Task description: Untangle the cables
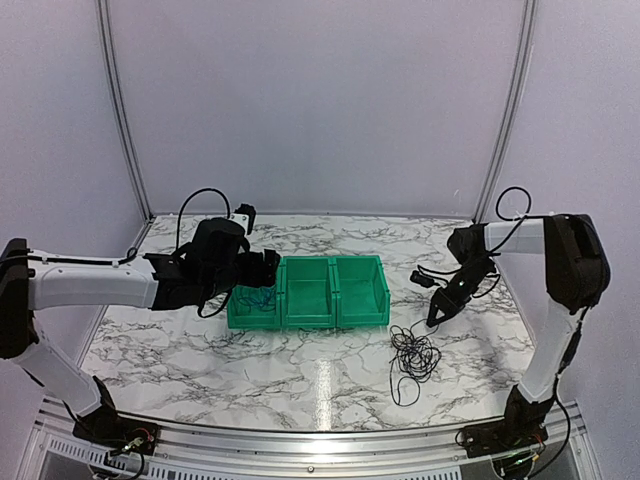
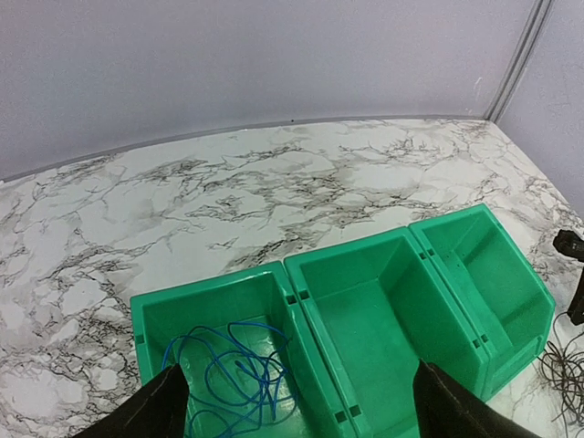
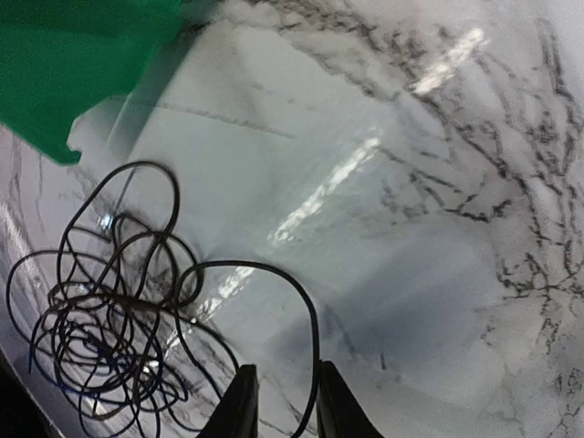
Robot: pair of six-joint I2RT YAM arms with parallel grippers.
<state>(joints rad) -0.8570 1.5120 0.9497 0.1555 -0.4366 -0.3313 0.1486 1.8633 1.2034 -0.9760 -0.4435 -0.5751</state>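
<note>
We are seeing the blue cable separated into the left bin, with the left gripper spread above it. The black tangle is lying right of the table's centre. The right gripper is straddling one strand; we cannot tell whether it is clamping.

A white bench with a glossy top veined in grey and black like marble carries three green plastic storage bins, open-topped, set touching side by side in a row near its middle. The middle and right-hand bins show bare green floors. Pale lilac walls close the back and sides, with straight silver metal posts at the back corners.
</note>
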